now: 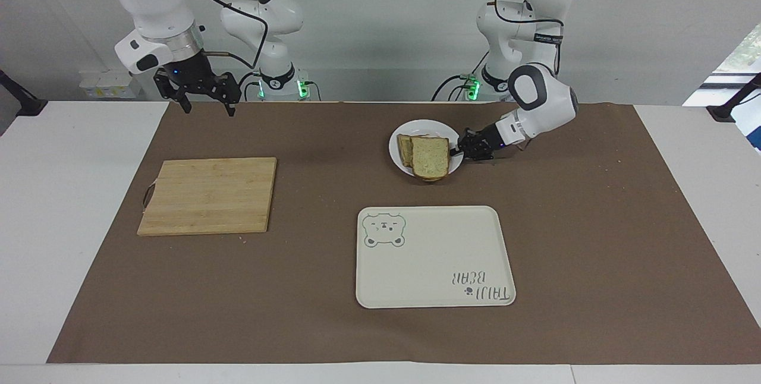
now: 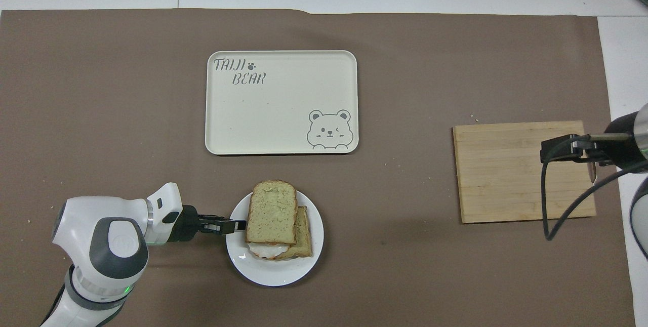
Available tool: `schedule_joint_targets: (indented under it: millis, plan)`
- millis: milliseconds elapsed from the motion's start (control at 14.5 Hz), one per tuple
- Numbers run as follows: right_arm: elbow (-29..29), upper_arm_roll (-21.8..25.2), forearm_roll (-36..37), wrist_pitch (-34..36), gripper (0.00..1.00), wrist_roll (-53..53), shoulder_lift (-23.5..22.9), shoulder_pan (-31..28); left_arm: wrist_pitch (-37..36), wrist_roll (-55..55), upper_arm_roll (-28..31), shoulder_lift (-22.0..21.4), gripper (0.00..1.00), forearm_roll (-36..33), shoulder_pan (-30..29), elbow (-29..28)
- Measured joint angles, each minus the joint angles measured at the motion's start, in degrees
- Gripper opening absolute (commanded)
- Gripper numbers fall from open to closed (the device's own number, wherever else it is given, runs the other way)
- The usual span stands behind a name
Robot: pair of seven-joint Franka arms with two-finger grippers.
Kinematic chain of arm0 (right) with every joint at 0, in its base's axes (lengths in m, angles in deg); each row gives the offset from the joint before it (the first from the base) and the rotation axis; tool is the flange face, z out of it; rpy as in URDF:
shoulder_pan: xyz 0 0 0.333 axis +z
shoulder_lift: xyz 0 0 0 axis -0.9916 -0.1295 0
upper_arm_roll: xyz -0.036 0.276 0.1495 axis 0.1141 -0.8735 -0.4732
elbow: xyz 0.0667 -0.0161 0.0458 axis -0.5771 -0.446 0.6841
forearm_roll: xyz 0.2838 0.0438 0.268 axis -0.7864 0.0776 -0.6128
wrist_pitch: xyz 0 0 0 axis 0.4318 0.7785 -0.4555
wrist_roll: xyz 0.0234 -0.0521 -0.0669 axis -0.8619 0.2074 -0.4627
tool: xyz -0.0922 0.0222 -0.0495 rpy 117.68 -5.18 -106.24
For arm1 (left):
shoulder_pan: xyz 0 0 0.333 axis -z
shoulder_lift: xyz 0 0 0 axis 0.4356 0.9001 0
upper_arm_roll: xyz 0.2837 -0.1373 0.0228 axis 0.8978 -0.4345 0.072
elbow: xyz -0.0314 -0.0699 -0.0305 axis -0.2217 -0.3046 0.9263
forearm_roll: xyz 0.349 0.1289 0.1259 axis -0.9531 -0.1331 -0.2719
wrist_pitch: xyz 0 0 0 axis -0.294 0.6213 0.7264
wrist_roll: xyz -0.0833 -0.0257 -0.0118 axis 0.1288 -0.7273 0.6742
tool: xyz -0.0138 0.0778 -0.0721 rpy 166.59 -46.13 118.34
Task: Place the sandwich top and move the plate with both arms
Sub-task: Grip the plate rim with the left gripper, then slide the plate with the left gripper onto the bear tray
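Centrally, toward the left arm's end of the brown mat point(image 1: 594, 241), the plate point(image 1: 399, 155) rests on the table, nearer to the robots than the cream tray point(image 1: 434, 256) with the bear drawing. On the plate lies the sandwich: the sandwich top point(image 1: 430, 156), a pale speckled slice with a brown crust, sits on a lower slice point(image 2: 304, 238), offset so that the lower slice shows along one side and a patch of white egg point(image 2: 263, 251) shows at the edge nearest the robots. The left gripper point(image 1: 459, 150) slants downward at the plate's rim on the side toward the left arm's end; in the overhead view its tips point(image 2: 238, 225) overlap the rim and reach almost to the sandwich top. Its fingers are drawn close together at the rim, but whether they actually clamp the plate cannot be told. The right gripper point(image 1: 205, 107) hangs raised above the cutting board, toward the right arm's end, with its fingers spread apart and nothing between them. The wooden cutting board point(image 1: 208, 195) lies flat on the mat toward the right arm's end, well apart from the plate and the tray.
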State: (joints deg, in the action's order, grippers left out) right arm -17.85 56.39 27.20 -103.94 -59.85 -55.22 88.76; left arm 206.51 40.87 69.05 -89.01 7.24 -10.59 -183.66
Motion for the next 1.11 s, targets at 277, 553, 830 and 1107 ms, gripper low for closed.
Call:
schedule_joint_targets:
  millis: [277, 553, 830, 1107]
  plan:
    - [0.00, 0.36, 0.00, 0.00, 1.00, -3.66, 0.02, -2.52, -0.78, -0.34, 0.31, -0.80, 0.00, 0.40, 0.00, -0.11]
    - [0.06, 0.37, 0.00, -0.03, 1.00, -3.90, -0.08, -3.33, -1.51, -0.34, 0.44, -1.32, 0.00, 0.46, -0.10, -0.02]
    - [3.15, 0.01, 0.00, -0.07, 1.00, -4.44, -1.38, -3.26, -6.17, -0.52, 0.68, -1.18, 0.00, 0.54, -3.64, 3.34]
    - [4.17, -0.55, 0.00, -0.07, 1.00, -5.70, -2.07, -3.02, -10.69, -0.78, 0.88, -0.25, 0.00, 2.57, -8.01, 7.80]
